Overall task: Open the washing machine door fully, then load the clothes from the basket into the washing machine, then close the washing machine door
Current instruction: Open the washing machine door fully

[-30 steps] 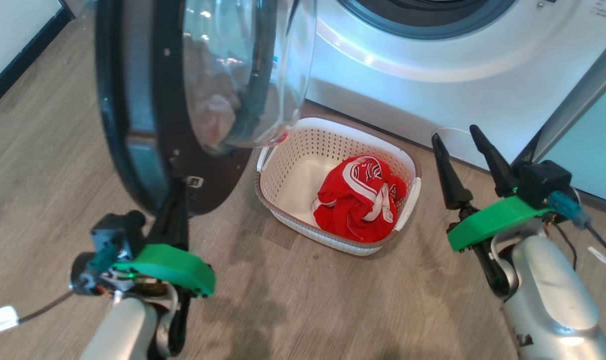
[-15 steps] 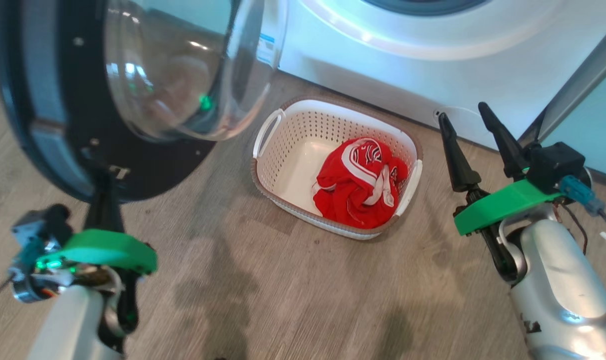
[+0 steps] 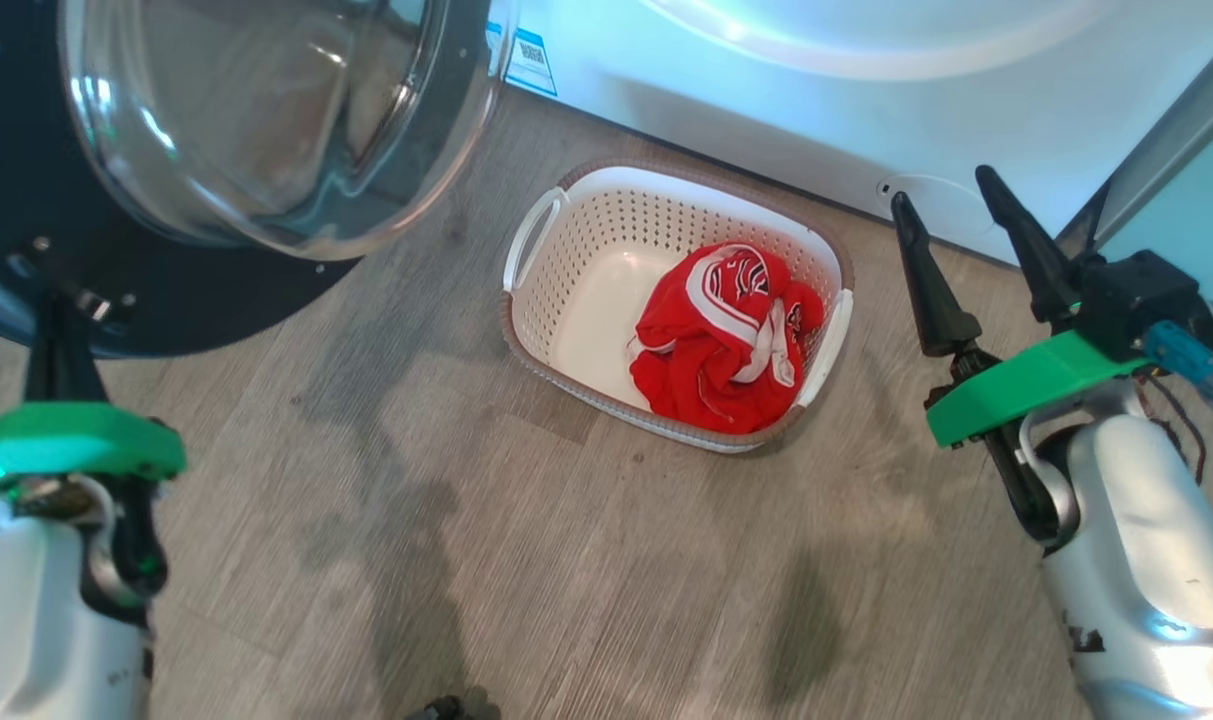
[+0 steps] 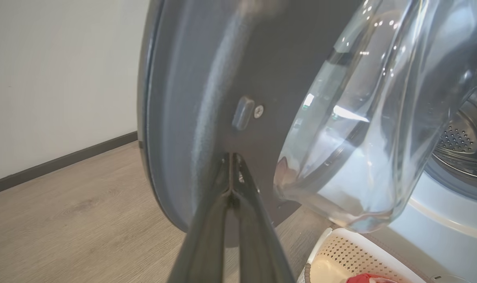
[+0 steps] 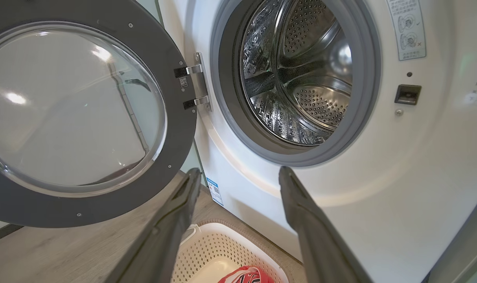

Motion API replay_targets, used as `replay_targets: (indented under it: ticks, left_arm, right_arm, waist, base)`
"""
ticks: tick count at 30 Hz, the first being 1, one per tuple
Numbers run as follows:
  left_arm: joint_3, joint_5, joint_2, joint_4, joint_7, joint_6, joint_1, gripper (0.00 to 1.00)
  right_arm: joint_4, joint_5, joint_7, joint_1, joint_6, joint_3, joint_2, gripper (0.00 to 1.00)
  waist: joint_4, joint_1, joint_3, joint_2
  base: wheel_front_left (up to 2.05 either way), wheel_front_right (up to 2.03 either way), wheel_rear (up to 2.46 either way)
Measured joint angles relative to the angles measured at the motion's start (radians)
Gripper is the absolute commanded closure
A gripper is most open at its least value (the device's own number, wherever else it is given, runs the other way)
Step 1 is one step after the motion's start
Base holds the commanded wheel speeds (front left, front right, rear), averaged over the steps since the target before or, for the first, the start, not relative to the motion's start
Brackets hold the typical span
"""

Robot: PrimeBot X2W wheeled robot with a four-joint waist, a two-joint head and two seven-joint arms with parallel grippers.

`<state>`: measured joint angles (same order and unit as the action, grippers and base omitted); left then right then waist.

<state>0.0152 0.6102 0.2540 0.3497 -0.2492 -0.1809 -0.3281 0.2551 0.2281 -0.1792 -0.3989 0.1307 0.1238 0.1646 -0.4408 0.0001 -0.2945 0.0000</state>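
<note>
Head view: clothes (image 3: 726,345) in basket (image 3: 566,290) beside right hand (image 3: 941,188).

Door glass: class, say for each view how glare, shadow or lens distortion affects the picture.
Head view: white highlights streak the door glass; soft shadows lie on the floor. Left wrist view: the glass warps what lies behind it. Right wrist view: bright spots dot the glass; the wide lens bows the washer front.
</note>
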Motion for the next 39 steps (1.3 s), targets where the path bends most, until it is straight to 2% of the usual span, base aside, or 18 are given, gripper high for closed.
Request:
replay_targets:
  ticks: [11, 22, 30, 39]
  left_arm:
    - [0.183, -0.059, -0.002, 0.155, -0.003, 0.09, -0.11, 1.0]
    - [0.318, -0.154, 0.0, 0.253, -0.003, 0.159, -0.183, 1.0]
    - [0.372, -0.236, -0.077, 0.182, -0.003, 0.208, -0.159, 1.0]
    - [0.345, -0.309, -0.172, -0.03, -0.003, 0.231, 0.057, 0.98]
  right_arm:
    - [-0.09, -0.016, 0.053, -0.004, 0.0, -0.002, 0.006, 0.0]
    - [-0.099, -0.016, 0.053, -0.004, 0.0, -0.004, 0.008, 0.0]
    - [-0.091, -0.016, 0.05, -0.004, 0.0, -0.008, 0.003, 0.0]
    - [-0.059, -0.011, 0.021, 0.005, 0.0, -0.022, -0.01, 0.0]
  waist:
    - [0.013, 0.0, -0.035, 0.0]
    - [0.026, 0.0, -0.04, 0.0]
    - [0.023, 0.0, -0.017, 0.0]
    - [0.03, 0.0, 0.028, 0.0]
  base:
    - [0.0, 0.0, 0.0]
    - [0.0, 0.0, 0.0]
    - [0.0, 0.0, 0.0]
    - [0.0, 0.0, 0.0]
